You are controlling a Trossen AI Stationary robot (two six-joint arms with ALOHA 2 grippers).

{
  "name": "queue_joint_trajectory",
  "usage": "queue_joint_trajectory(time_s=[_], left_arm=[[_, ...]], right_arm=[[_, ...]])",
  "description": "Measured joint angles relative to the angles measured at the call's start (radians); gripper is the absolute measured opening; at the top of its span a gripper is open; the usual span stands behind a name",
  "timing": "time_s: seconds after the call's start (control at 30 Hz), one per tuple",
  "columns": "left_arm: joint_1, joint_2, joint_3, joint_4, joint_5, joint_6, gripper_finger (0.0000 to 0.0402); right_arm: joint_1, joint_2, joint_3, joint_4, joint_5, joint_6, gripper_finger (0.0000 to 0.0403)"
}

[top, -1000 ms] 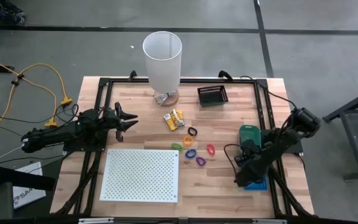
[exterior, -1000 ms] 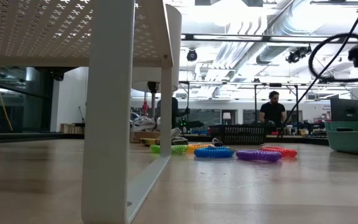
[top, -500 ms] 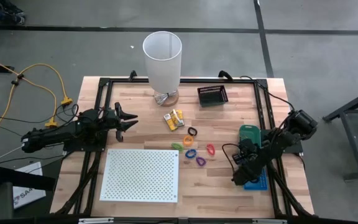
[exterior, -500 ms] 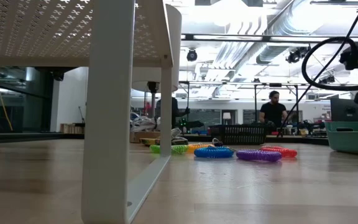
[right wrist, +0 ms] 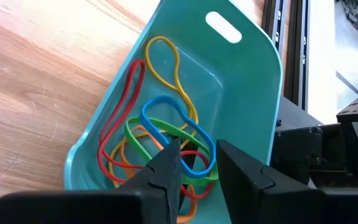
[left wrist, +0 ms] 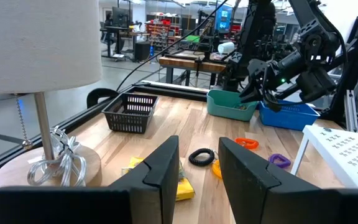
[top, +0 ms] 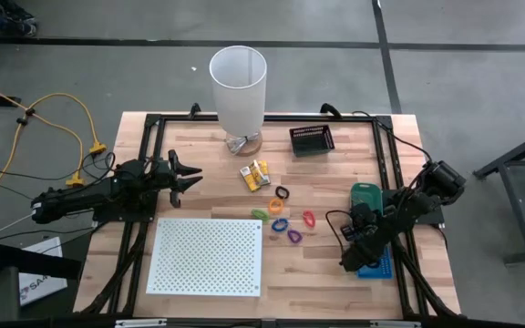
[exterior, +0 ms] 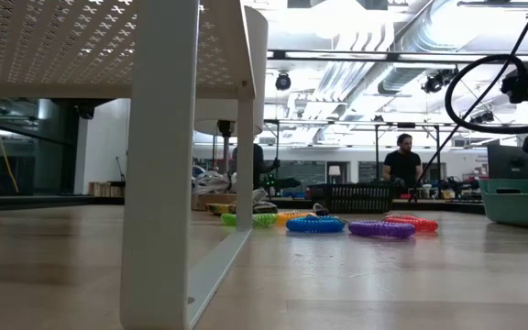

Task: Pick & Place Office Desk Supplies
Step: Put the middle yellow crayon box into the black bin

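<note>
Two grippers are in view, and neither holds anything. Nearest the desk's front edge stands the white perforated board [top: 208,256], left of centre, on its white legs. Close to the right edge, the right gripper [right wrist: 194,163] hangs over the teal bin [right wrist: 253,81], fingers parted with a narrow gap; below them lies a tangle of rubber bands [right wrist: 160,134] (red, yellow, blue, green, orange) on the bin's floor. A blue tray [top: 377,265] sits just beside that bin, toward the front. Mid-desk, the coloured loops [top: 283,226] lie in a loose cluster beside the board's far right corner, with the black loop [top: 283,193] a little farther back. Yellow-orange packets [top: 254,175] lie beyond it. The left gripper [top: 193,175] hovers near the left edge, fingers apart, pointing toward the packets. Farthest back stand the tall white cylinder [top: 239,84] and a black basket [top: 312,139].
</note>
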Motion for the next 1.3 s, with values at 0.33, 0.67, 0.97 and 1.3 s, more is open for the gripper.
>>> queue_joint_trajectory(time_s=[0.33, 0.67, 0.97, 1.3], left_arm=[[0.0, 0.0, 0.0, 0.0, 0.0, 0.0, 0.0108], [0.0, 0.0, 0.0, 0.0, 0.0, 0.0, 0.0108], [0.0, 0.0, 0.0, 0.0, 0.0, 0.0, 0.0108], [0.0, 0.0, 0.0, 0.0, 0.0, 0.0, 0.0108]], right_arm=[[0.0, -0.038, 0.0, 0.0, 0.005, 0.022, 0.0092], [0.004, -0.223, 0.0, 0.0, 0.039, 0.018, 0.0093], [0.004, -0.24, 0.0, 0.01, 0.042, 0.012, 0.0093], [0.003, -0.24, 0.0, 0.137, 0.202, -0.153, 0.0093]])
